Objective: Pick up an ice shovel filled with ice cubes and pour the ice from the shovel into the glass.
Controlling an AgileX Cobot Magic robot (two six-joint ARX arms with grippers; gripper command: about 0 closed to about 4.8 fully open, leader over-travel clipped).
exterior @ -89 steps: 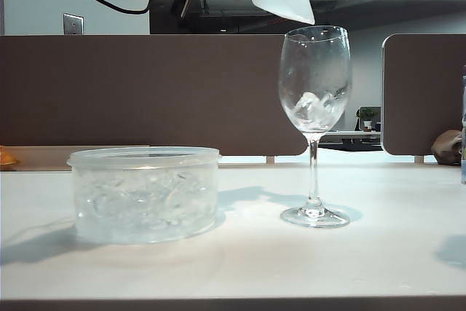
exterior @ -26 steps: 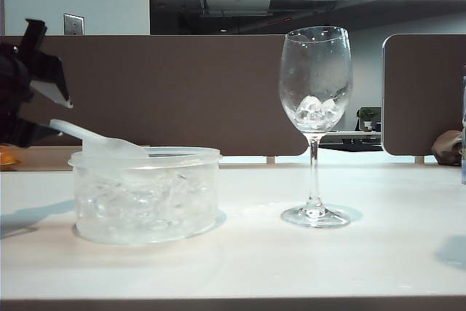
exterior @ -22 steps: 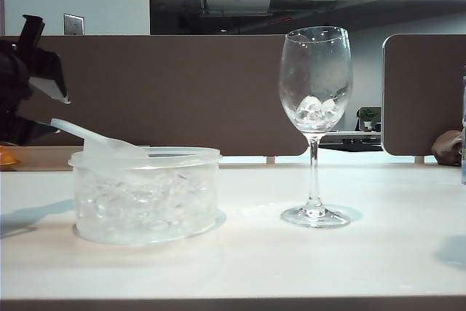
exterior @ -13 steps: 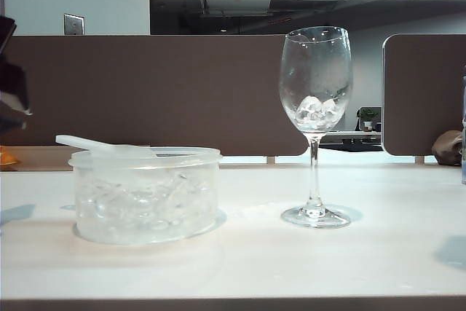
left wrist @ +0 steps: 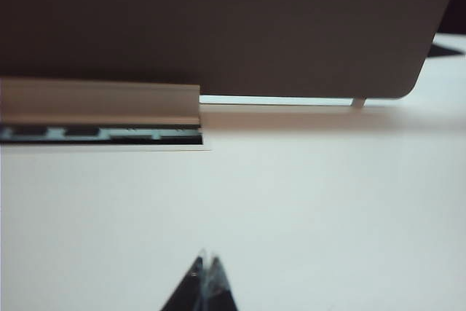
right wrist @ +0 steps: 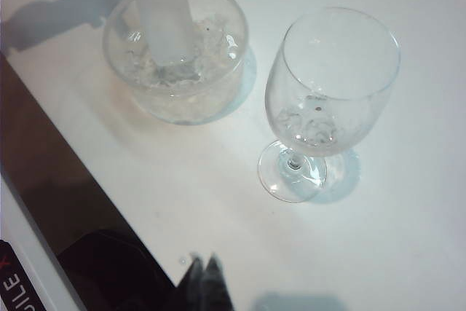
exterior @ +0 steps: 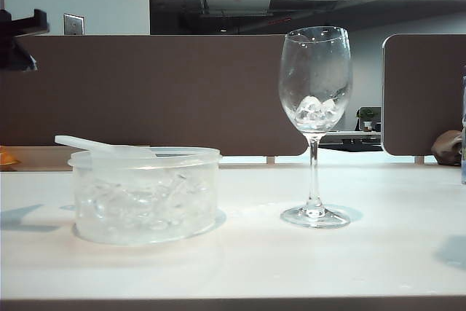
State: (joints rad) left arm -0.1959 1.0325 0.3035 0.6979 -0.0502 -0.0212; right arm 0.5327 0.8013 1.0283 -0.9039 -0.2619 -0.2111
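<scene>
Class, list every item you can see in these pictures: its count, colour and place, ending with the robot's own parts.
glass: one, clear, fogged, upright on the table right of the tub.
ice cubes: a few, whitish, in the glass bowl; more in the tub.
tub: one, clear plastic, left on the table.
ice shovel: one, translucent white, lying across the tub, handle past its left rim.
table: one, white.
left hand: one, black, shut, empty, raised at the far left.
right hand: one, black, shut, empty, above the table.
</scene>
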